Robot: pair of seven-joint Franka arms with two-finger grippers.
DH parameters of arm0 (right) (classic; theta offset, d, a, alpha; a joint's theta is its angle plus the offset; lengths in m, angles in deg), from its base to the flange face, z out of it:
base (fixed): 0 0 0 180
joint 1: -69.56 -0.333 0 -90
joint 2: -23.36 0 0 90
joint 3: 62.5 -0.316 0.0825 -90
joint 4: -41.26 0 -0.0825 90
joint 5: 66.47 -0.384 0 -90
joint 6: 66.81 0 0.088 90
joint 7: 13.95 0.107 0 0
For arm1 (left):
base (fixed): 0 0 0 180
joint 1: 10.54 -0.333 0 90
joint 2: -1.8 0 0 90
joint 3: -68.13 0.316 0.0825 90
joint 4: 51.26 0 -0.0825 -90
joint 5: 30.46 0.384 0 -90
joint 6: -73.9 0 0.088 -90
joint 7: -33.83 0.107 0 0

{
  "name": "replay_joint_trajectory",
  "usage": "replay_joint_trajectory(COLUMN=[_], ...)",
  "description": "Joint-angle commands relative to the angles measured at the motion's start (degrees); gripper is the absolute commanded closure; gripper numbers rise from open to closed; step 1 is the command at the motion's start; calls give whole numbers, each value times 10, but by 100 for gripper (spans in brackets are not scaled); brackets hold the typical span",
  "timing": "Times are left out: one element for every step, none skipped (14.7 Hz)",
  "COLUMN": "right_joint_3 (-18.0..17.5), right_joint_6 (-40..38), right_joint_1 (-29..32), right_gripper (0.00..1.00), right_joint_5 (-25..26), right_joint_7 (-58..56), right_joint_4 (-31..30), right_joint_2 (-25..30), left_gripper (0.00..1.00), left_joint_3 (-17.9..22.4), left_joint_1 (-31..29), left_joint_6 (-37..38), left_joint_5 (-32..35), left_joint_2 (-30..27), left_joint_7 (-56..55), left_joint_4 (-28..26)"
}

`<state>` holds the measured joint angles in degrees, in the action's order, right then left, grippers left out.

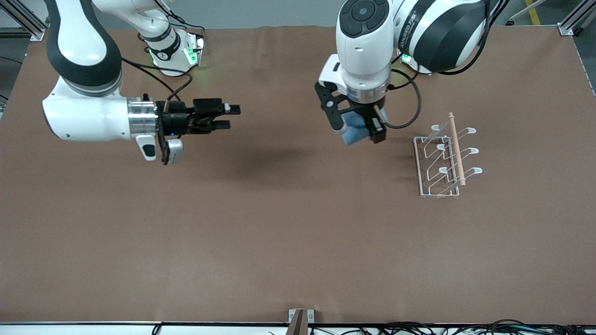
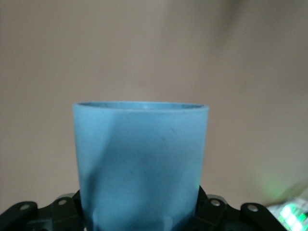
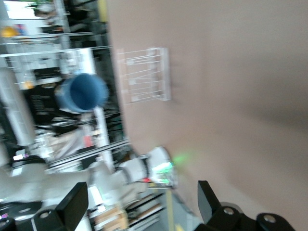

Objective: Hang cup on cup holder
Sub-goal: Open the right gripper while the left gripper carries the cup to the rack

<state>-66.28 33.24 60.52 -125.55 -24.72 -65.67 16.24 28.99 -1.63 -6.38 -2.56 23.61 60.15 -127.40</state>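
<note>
Brown matting covers the table across the whole front view. At the frame's upper left, the right gripper hangs above bare mat, turned sideways, its fingers spread wide with nothing between them. Just right of centre in the upper half, the left gripper points down over the mat, its fingers clamped on the light blue cup. Farther right, at mid height, the white wire cup holder stands on the mat, well apart from the cup.
</note>
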Motion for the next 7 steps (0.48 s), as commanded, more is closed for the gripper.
replay_joint_trajectory(right_joint_3=[-4,-4,-4,-4,-4,-4,-3], right_joint_6=[1,1,1,1,2,2,4], right_joint_1=[51,67,82,97,113,126,136], right_gripper=[0,0,0,0,0,0,0], right_joint_5=[95,124,158,198,231,265,302], right_joint_7=[0,0,0,0,0,0,0], right_joint_4=[-7,-7,-7,-7,-6,-5,1], right_joint_2=[4,5,5,5,6,6,6], left_gripper=[59,58,59,59,59,59,59], left_joint_3=[1,1,0,0,0,0,1], left_joint_1=[-16,-35,-55,-74,-91,-106,-117], left_joint_6=[56,56,55,51,48,47,47], left_joint_5=[101,126,147,159,170,174,182], left_joint_2=[-4,6,10,12,14,19,22], left_joint_7=[36,61,89,113,132,144,148], left_joint_4=[-26,-36,-47,-56,-59,-59,-60])
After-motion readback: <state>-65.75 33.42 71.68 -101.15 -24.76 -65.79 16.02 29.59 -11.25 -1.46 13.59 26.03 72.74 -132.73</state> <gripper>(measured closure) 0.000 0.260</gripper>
